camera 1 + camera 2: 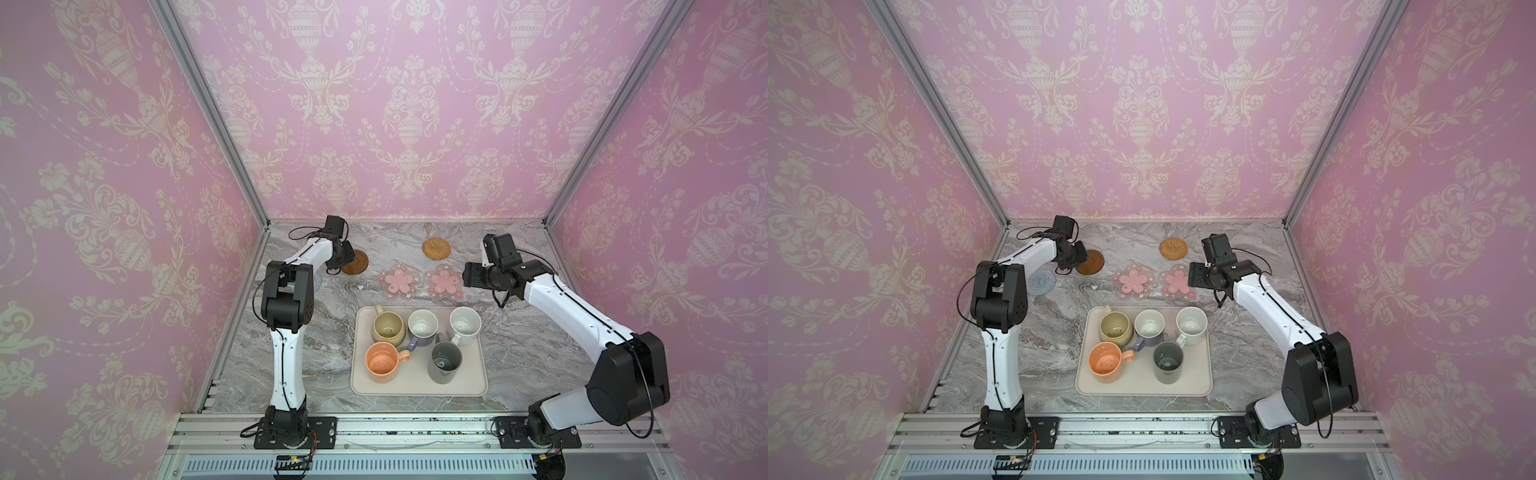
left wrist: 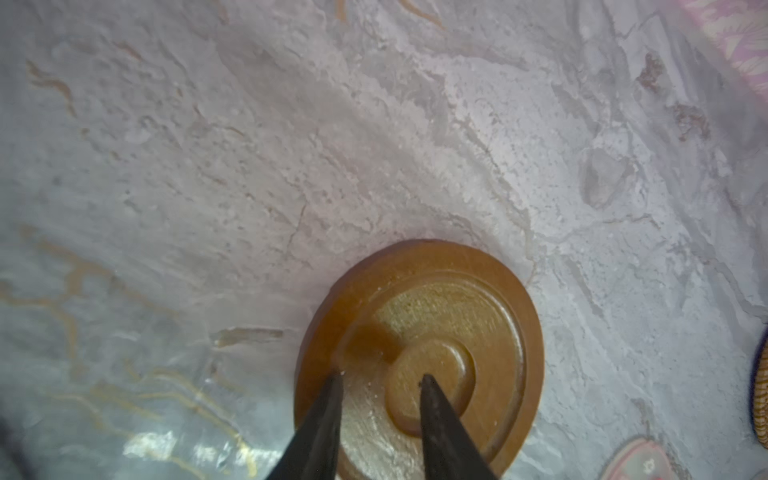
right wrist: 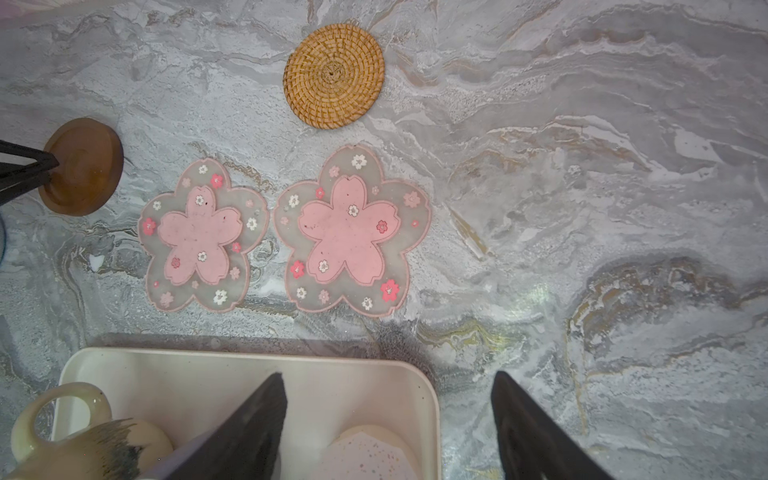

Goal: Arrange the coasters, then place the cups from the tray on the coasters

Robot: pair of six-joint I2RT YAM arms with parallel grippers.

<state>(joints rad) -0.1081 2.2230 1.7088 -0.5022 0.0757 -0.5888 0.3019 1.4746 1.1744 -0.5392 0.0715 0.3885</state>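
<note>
A grey marble bench (image 1: 519, 332) sits inside pink flowery walls (image 1: 124, 208). The left pincer (image 2: 380, 376) hangs right over the brown coaster (image 2: 498, 299) at the far left of the bench, its two tips a little apart with nothing between them. The coaster is round and flat with ring grooves. The right pincer (image 3: 390, 374) is spread wide and empty above the tray (image 3: 187, 374) corner

Brown coaster (image 2: 457, 299) smooth glossy wood; tan coaster (image 3: 333, 75) rough woven rattan.

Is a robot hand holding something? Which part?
The right hand holds nothing. The left hand has tips atop the brown coaster; grip cannot be told.
</note>
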